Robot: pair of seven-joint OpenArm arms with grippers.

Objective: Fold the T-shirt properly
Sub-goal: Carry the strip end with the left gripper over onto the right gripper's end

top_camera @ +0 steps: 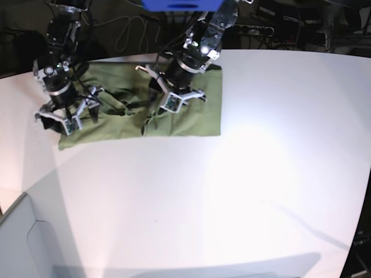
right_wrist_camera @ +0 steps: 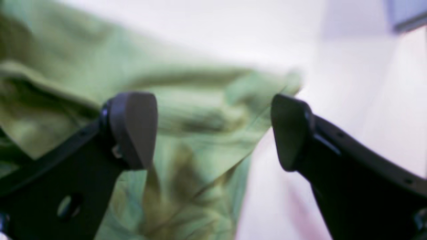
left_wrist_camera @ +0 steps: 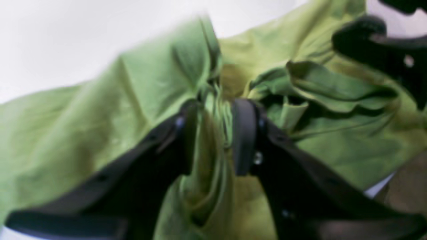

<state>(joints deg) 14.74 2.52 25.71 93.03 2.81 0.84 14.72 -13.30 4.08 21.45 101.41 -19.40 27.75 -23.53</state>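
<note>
- T-shirt (top_camera: 191,110) cloth lies on the far-left part of a white table (top_camera: 243,191), spread out as a wide green patch that runs from the table's left edge toward its middle.
- Tabletop is smooth, matte and brightly lit, with a glare patch right of the cloth; dark clutter and cables fill the room behind the far edge, and a blue object (top_camera: 182,4) sits at the top of the base view.
- Near and right of the cloth the white surface is bare all the way to the edges; a pale panel (top_camera: 29,243) angles in at the near-left corner.
- Right side of the garment lies flat with a straight near hem and a squared corner; its middle and left are bunched into ridges and dark folds.
- Left gripper (left_wrist_camera: 217,133) is over the middle of the shirt, its two dark pads parting to let go of a raised, gathered pleat of green fabric; the wrist view is blurred.
- Right gripper (right_wrist_camera: 213,130) is at the shirt's left end, jaws spread wide with nothing between the pads; soft, wrinkled cloth shows behind its left finger and white table behind the other.
- Fabric looks soft and matte, sage to olive green with no print; the gripper fingers are black with rounded grey pads (right_wrist_camera: 133,128).
</note>
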